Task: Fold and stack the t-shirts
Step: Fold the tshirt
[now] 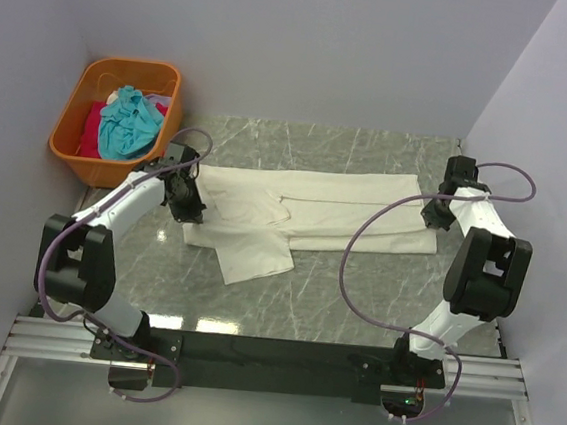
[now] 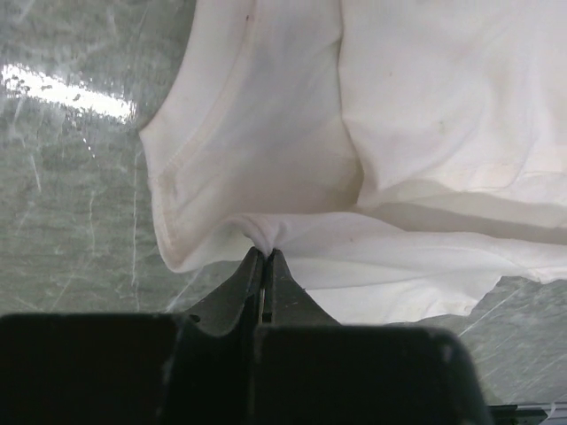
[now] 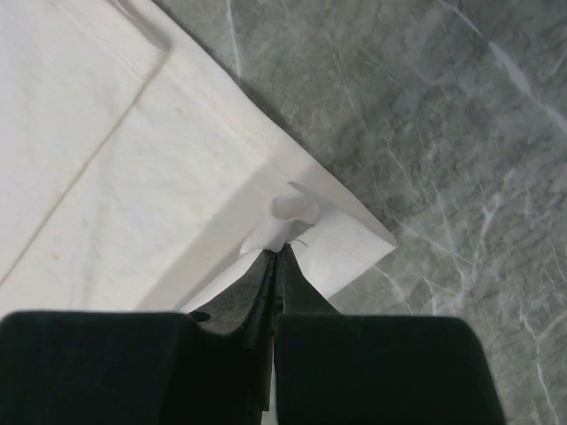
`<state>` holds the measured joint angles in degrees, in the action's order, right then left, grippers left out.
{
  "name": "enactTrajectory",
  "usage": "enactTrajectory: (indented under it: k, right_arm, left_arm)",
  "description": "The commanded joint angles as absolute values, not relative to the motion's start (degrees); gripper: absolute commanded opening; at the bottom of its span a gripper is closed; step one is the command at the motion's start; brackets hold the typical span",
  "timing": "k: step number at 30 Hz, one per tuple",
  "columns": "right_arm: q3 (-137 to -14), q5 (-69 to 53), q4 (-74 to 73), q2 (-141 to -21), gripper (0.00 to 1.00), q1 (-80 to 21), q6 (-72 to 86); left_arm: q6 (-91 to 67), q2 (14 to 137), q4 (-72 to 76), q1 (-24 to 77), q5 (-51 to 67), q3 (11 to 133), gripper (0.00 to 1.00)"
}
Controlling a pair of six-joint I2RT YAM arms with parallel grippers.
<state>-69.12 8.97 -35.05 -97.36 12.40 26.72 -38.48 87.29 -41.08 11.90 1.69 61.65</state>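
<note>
Cream t-shirt [image 1: 334,209] flat on table; left claw [image 2: 266,257], right claw [image 3: 279,248] each pinching its edge.

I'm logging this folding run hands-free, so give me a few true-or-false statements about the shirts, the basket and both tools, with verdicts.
1. The left tool is shut on a pinch of the cream t-shirt. True.
2. The right tool hangs open, holding nothing. False: it is shut on a corner of the cream t-shirt.
3. The teal t-shirt lies in the orange basket. True.
4. The red t-shirt lies spread out beside the cream one. False: it is in the orange basket, next to the teal t-shirt.
</note>
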Motion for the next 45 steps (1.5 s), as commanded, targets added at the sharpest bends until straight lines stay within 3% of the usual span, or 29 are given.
enactTrajectory:
  k: [1,26,36,39,40,41,43,45]
  right_arm:
    - [-72.95,11.16,-32.26,-98.52,0.0,12.3,26.02]
    - [-75.85,10.02,-27.86,-107.58,0.0,12.48,27.86]
    - [-75.76,9.58,-26.46,-109.42,0.07,12.57,28.39]
    - [-75.85,9.32,-26.37,-108.99,0.12,12.57,28.65]
    - [-75.85,9.06,-26.45,-108.72,0.14,12.48,28.83]
    - [-75.85,8.79,-26.37,-107.59,0.26,12.48,29.0]
    - [-75.33,7.65,-26.1,-105.92,0.34,12.31,29.09]
    - [-74.88,7.3,-26.28,-102.67,0.45,11.61,28.83]
  left_arm:
    - [-36.56,88.59,-39.99,11.08,0.26,64.77,0.01]
    - [-34.54,96.59,-36.04,10.63,-5.18,69.26,0.01]
    - [-34.37,98.0,-34.54,10.63,-4.57,69.17,0.07]
    - [-34.28,97.39,-34.54,10.63,-5.01,69.43,0.16]
    - [-34.1,97.21,-34.63,10.63,-4.57,69.52,0.24]
    - [-33.75,96.86,-34.89,10.63,-4.31,70.04,0.3]
    - [-33.57,95.19,-35.94,10.63,-4.04,70.57,0.44]
    - [-33.49,92.48,-36.65,10.63,-4.22,71.28,0.52]
